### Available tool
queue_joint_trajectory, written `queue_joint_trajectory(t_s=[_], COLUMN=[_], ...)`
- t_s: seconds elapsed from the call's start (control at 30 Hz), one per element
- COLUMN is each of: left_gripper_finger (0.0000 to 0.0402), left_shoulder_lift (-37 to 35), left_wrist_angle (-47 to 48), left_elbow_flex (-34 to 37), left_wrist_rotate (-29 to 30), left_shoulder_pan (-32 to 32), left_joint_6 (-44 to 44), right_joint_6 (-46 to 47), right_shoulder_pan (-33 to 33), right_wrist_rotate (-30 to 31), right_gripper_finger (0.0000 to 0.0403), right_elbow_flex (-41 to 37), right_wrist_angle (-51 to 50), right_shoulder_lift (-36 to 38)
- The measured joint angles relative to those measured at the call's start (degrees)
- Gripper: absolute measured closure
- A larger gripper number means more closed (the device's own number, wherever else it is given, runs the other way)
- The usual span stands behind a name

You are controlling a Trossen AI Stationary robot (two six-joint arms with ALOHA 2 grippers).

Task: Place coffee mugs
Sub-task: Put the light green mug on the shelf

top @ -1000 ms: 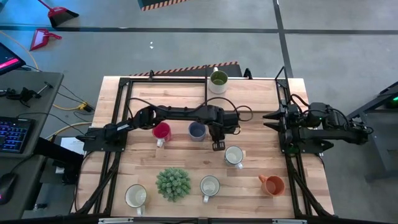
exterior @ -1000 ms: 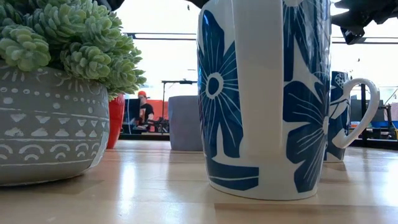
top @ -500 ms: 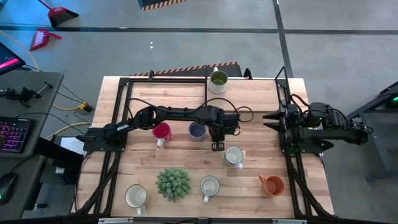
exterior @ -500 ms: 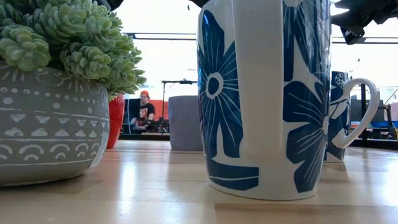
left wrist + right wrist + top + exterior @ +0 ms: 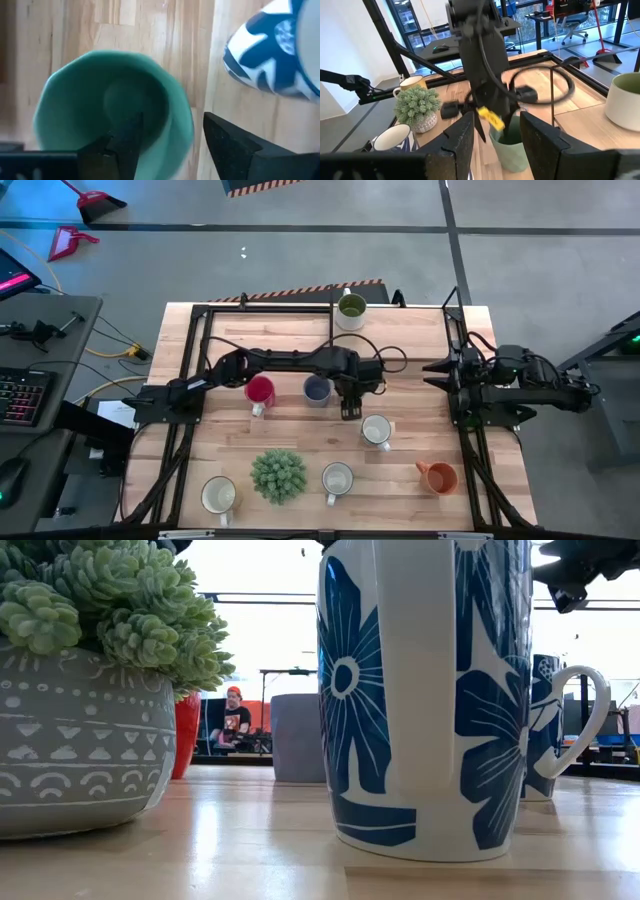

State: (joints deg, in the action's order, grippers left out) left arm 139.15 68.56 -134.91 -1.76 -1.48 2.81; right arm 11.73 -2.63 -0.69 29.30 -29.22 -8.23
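The teal green mug stands on the table near its middle; it also shows in the right wrist view. In the high view my left gripper hides it. My left gripper is open, with one finger inside the mug and one outside, both clear of the wall. The red mug and blue-grey mug stand just to its left. A white mug with blue flowers stands just nearer. My right gripper is open and empty at the table's right edge.
An olive green mug stands at the far edge. An orange mug, a flowered white mug, a cream mug and the spiky potted plant stand along the near side. A person sits far behind the table.
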Motion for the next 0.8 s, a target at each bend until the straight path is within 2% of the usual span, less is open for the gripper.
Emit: queue_joint_trajectory(t_s=[0.23, 0.4, 0.53, 0.7, 0.8], left_gripper_finger=[0.0199, 0.0198, 0.0202, 0.0207, 0.0209], left_shoulder_lift=[-5.92, -11.01, -14.92, -18.11, -20.98], left_wrist_angle=[1.71, 2.86, 9.58, 21.80, 21.02], left_elbow_flex=[-0.02, -0.10, -0.13, -0.09, 1.79], left_wrist_rotate=[-0.28, -5.26, -6.34, -6.18, -7.23], left_shoulder_pan=[0.36, 0.52, 0.36, -0.13, -0.22], left_joint_6=[-2.66, -7.71, -9.01, -10.76, -11.99], right_joint_6=[-3.83, -6.26, -7.58, -4.95, -2.81], right_shoulder_pan=[0.00, 0.00, 0.00, 0.02, 0.02], right_wrist_rotate=[0.01, 0.03, 0.69, 1.00, 1.96], right_gripper_finger=[0.0258, 0.0258, 0.0258, 0.0258, 0.0258], right_elbow_flex=[0.00, 0.00, 0.00, 0.00, -0.02], right_wrist_angle=[-0.26, 2.03, 5.32, 7.39, 7.49], right_shoulder_lift=[0.00, 0.00, -0.02, -0.06, -0.50])
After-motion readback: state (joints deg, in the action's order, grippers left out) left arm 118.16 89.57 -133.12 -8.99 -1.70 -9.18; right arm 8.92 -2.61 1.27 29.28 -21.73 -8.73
